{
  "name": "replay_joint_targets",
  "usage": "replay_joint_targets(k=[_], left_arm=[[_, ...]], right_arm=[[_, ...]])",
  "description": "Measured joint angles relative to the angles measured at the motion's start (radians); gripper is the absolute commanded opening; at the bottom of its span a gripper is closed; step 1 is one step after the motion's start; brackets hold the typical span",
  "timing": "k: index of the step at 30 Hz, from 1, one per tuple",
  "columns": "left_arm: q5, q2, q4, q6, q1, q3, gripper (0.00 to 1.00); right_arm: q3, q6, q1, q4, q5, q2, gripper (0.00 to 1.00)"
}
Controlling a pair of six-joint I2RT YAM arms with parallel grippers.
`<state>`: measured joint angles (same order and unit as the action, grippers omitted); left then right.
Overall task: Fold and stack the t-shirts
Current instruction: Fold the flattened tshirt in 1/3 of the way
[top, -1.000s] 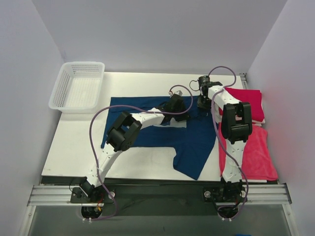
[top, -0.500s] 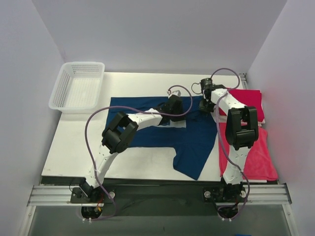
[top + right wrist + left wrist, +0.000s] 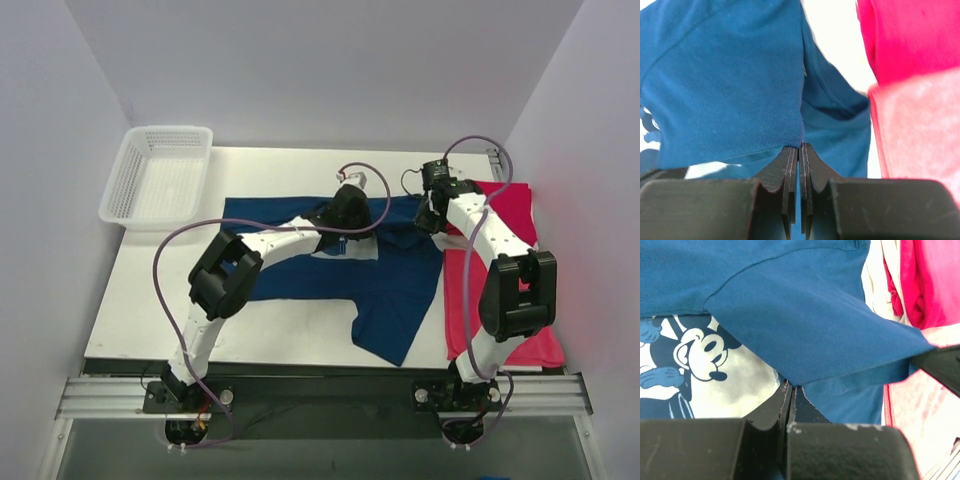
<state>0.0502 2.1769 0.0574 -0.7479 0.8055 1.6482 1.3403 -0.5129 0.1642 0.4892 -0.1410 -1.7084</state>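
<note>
The navy blue t-shirt (image 3: pixel 330 275) lies spread across the middle of the table, its pale cartoon print (image 3: pixel 695 365) showing in the left wrist view. My left gripper (image 3: pixel 348 205) is shut on the shirt's raised hem edge (image 3: pixel 805 330) near its far side. My right gripper (image 3: pixel 432 215) is shut on the same lifted blue cloth (image 3: pixel 730 95) at the shirt's far right corner. Crimson red shirts (image 3: pixel 505 210) lie folded at the right edge, also seen in the right wrist view (image 3: pixel 910 85) and the left wrist view (image 3: pixel 930 280).
A white mesh basket (image 3: pixel 160 183) stands at the table's far left corner. The white table (image 3: pixel 160 310) shows bare at the left and front. Purple cables loop over both arms.
Both grippers have moved with the blue cloth: the right one rightward toward the red shirts, the left one slightly farther back. The right arm's elbow has swung right and lower.
</note>
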Motion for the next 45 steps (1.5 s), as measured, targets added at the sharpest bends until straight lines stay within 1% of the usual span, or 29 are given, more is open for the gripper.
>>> replay_joint_targets(k=[5, 10, 11, 12, 13, 14, 15, 16, 17, 18, 19, 20, 21, 27, 32, 37, 42, 45], left_arm=[[0.027, -0.017, 0.069, 0.022, 0.016, -0.002, 0.0], [0.032, -0.021, 0.161, 0.042, 0.045, -0.002, 0.0], [0.032, -0.021, 0.181, 0.046, 0.05, -0.002, 0.03], [0.032, -0.021, 0.198, 0.047, 0.055, -0.003, 0.11], [0.035, -0.021, 0.21, 0.049, 0.059, -0.006, 0.18], [0.046, -0.021, 0.221, 0.049, 0.064, -0.014, 0.28], [0.064, -0.024, 0.233, 0.049, 0.067, -0.027, 0.33], [0.084, -0.027, 0.252, 0.047, 0.068, -0.044, 0.42], [0.106, -0.031, 0.272, 0.045, 0.067, -0.061, 0.48], [0.128, -0.034, 0.29, 0.042, 0.065, -0.079, 0.52], [0.145, -0.039, 0.296, 0.032, 0.063, -0.095, 0.54], [0.166, -0.053, 0.305, 0.03, 0.062, -0.099, 0.54], [0.185, -0.069, 0.31, 0.029, 0.061, -0.113, 0.59], [0.245, -0.161, 0.318, 0.038, 0.056, -0.179, 0.62], [0.273, -0.178, 0.317, 0.054, 0.026, -0.176, 0.62], [0.271, -0.178, 0.319, 0.055, -0.094, -0.175, 0.62], [0.256, -0.178, 0.318, 0.056, -0.245, -0.176, 0.62], [0.244, -0.178, 0.317, 0.057, -0.322, -0.182, 0.62]], right_arm=[[-0.085, -0.011, 0.0, 0.01, 0.006, 0.058, 0.0], [-0.161, -0.018, 0.001, 0.019, 0.01, 0.077, 0.0], [-0.175, -0.022, 0.001, 0.021, 0.01, 0.077, 0.03], [-0.189, -0.023, 0.001, 0.023, 0.01, 0.077, 0.1], [-0.201, -0.03, 0.001, 0.027, 0.009, 0.077, 0.13], [-0.208, -0.034, 0.001, 0.037, 0.004, 0.076, 0.14], [-0.211, -0.035, 0.0, 0.048, -0.009, 0.076, 0.17], [-0.213, -0.038, -0.001, 0.056, -0.023, 0.076, 0.24], [-0.213, -0.043, -0.001, 0.063, -0.035, 0.075, 0.27], [-0.213, -0.045, -0.001, 0.068, -0.045, 0.075, 0.3], [-0.213, -0.047, -0.001, 0.072, -0.057, 0.075, 0.34], [-0.213, -0.05, -0.001, 0.076, -0.066, 0.075, 0.34], [-0.213, -0.053, -0.001, 0.08, -0.076, 0.075, 0.34], [-0.208, -0.062, 0.0, 0.098, -0.093, 0.072, 0.33], [-0.13, -0.063, 0.016, 0.101, -0.087, 0.006, 0.31], [-0.059, -0.062, 0.036, 0.082, -0.037, -0.074, 0.29], [-0.05, -0.063, 0.054, 0.066, 0.014, -0.114, 0.26], [-0.061, -0.067, 0.064, 0.061, 0.018, -0.124, 0.26]])
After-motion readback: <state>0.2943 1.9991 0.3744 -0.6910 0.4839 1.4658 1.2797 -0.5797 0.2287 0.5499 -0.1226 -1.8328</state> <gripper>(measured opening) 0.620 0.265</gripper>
